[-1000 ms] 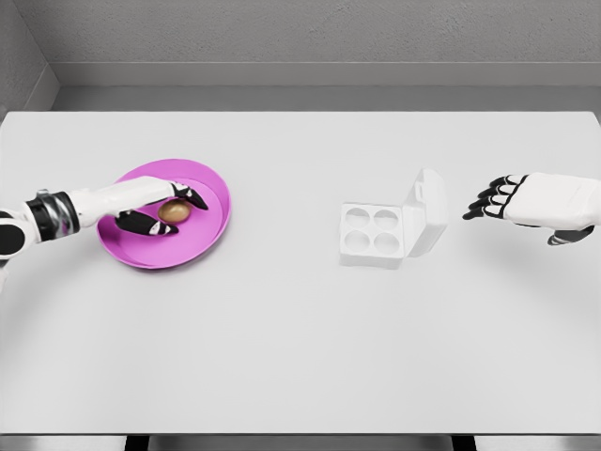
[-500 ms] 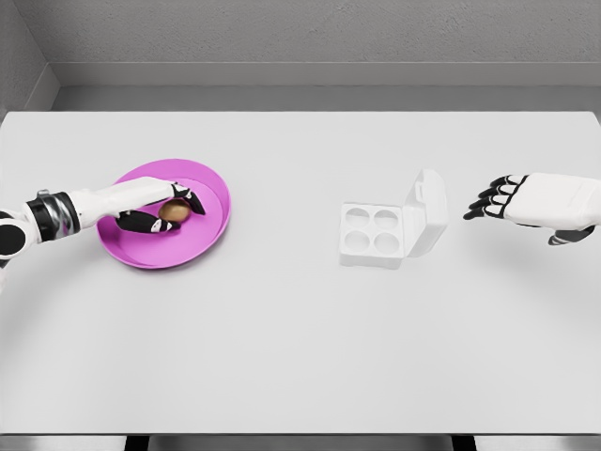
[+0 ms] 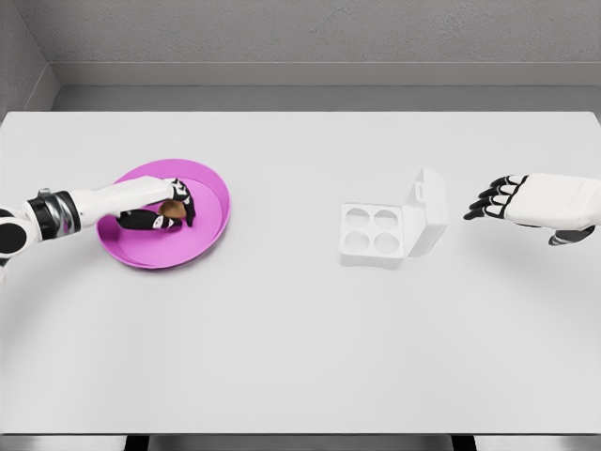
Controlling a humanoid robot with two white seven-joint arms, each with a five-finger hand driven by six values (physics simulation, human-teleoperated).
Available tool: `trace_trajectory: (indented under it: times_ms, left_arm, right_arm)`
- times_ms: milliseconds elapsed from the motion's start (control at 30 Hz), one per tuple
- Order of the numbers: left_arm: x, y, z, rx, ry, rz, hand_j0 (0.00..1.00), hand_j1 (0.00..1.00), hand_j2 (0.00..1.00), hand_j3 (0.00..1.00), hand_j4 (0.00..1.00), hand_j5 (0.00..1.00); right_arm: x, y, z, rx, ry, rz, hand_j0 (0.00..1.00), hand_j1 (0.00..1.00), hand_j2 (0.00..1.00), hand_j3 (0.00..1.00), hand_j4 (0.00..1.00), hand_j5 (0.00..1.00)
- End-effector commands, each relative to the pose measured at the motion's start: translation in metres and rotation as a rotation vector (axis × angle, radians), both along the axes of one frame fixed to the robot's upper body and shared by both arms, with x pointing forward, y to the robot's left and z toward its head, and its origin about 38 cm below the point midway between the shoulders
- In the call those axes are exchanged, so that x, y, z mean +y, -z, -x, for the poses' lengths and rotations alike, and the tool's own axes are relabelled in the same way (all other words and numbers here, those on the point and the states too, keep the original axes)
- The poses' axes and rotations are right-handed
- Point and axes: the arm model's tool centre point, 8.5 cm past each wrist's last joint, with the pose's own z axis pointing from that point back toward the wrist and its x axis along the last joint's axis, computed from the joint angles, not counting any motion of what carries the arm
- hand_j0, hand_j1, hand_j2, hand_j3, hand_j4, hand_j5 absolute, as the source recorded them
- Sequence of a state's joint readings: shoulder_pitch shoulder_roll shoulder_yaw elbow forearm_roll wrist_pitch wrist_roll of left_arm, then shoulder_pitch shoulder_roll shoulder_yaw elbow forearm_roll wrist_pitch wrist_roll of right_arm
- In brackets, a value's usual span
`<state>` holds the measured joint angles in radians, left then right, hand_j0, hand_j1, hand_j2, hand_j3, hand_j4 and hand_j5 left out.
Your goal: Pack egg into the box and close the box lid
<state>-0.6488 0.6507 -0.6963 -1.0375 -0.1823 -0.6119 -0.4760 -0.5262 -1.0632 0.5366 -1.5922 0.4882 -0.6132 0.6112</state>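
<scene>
L hand [image 3: 160, 212] curled round brown egg [image 3: 170, 208] on pink plate [image 3: 212, 225], table's left side | R hand [image 3: 526, 200] relaxed, empty, near right edge | box [image 3: 374, 233] 4 cups empty, lid [image 3: 427, 213] up | egg not packed yet, lid to close.

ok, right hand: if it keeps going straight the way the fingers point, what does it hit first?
The right hand points left across the table, fingers spread. First in that line looks to be the raised lid of the open box. The hand's height is unclear from this single view, so it might pass over.
</scene>
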Motion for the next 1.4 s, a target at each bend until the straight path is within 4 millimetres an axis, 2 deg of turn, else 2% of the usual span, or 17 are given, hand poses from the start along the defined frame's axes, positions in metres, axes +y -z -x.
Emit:
trace_trajectory:
  times_ms: [0, 333, 467, 767, 900, 1200, 1267, 1367]
  left_arm:
    - [0.001, -0.002, 0.000, -0.001, -0.001, 0.002, 0.30, 0.30, 0.30, 0.30, 0.30, 0.30]
    - [-0.033, -0.033, 0.004, -0.088, 0.108, 0.029, 0.26, 0.26, 0.26, 0.26, 0.26, 0.26]
    - [-0.052, -0.049, 0.007, -0.131, 0.168, 0.048, 0.23, 0.23, 0.23, 0.23, 0.23, 0.23]
    - [-0.102, -0.045, 0.006, -0.121, 0.270, 0.066, 0.23, 0.23, 0.23, 0.23, 0.23, 0.23]
    - [-0.134, -0.043, 0.008, -0.111, 0.343, 0.064, 0.23, 0.23, 0.23, 0.23, 0.23, 0.23]
    - [-0.179, -0.053, 0.001, -0.138, 0.416, 0.067, 0.23, 0.23, 0.23, 0.23, 0.23, 0.23]
    - [-0.195, -0.042, -0.002, -0.106, 0.421, 0.072, 0.23, 0.23, 0.23, 0.23, 0.23, 0.23]
    - [-0.215, -0.048, -0.005, -0.123, 0.451, 0.063, 0.23, 0.23, 0.23, 0.23, 0.23, 0.23]
  right_arm:
    - [0.000, -0.001, 0.000, -0.001, 0.003, -0.003, 1.00, 1.00, 1.00, 1.00, 1.00, 1.00]
    - [0.000, -0.001, 0.000, -0.001, 0.003, -0.003, 1.00, 1.00, 1.00, 1.00, 1.00, 1.00]
    - [0.000, -0.001, 0.000, -0.001, 0.003, -0.003, 1.00, 1.00, 1.00, 1.00, 1.00, 1.00]
    - [0.000, -0.001, 0.000, -0.001, 0.003, -0.003, 1.00, 1.00, 1.00, 1.00, 1.00, 1.00]
    - [-0.004, -0.003, 0.001, -0.002, 0.008, 0.008, 1.00, 1.00, 1.00, 1.00, 1.00, 1.00]
    - [-0.004, -0.003, 0.001, -0.002, 0.008, 0.008, 1.00, 1.00, 1.00, 1.00, 1.00, 1.00]
    - [-0.004, -0.003, 0.001, -0.002, 0.008, 0.008, 1.00, 1.00, 1.00, 1.00, 1.00, 1.00]
    - [-0.004, -0.003, 0.001, -0.002, 0.008, 0.008, 1.00, 1.00, 1.00, 1.00, 1.00, 1.00]
